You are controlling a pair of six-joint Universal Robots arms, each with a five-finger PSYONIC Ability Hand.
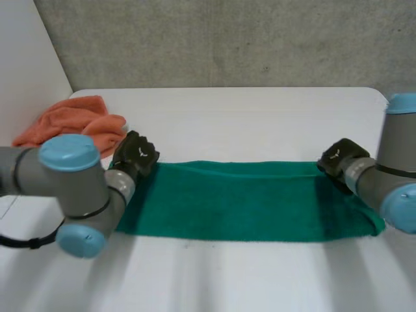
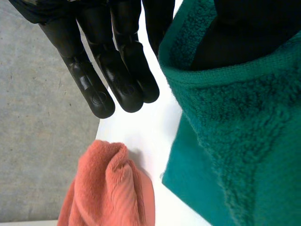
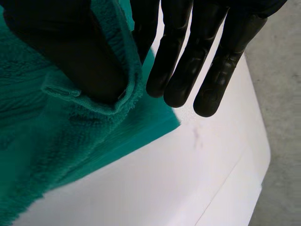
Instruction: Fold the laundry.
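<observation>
A green towel (image 1: 247, 201) lies as a long folded band across the table, its upper layer's edge along the far side. My left hand (image 1: 135, 155) is at the towel's far left corner. In the left wrist view the towel's hem (image 2: 244, 132) wraps over the thumb, pinched beside the straight fingers (image 2: 113, 70). At the far right corner is my right hand (image 1: 339, 158). In its wrist view the hem (image 3: 94, 101) is pinched between the thumb and the nearest of the straight fingers (image 3: 188, 56).
A crumpled orange cloth (image 1: 75, 123) lies at the table's far left, just beyond my left hand, and also off its fingertips (image 2: 108, 188). The white table (image 1: 247, 117) ends at a grey wall behind. Its right edge (image 3: 254, 155) runs close to my right hand.
</observation>
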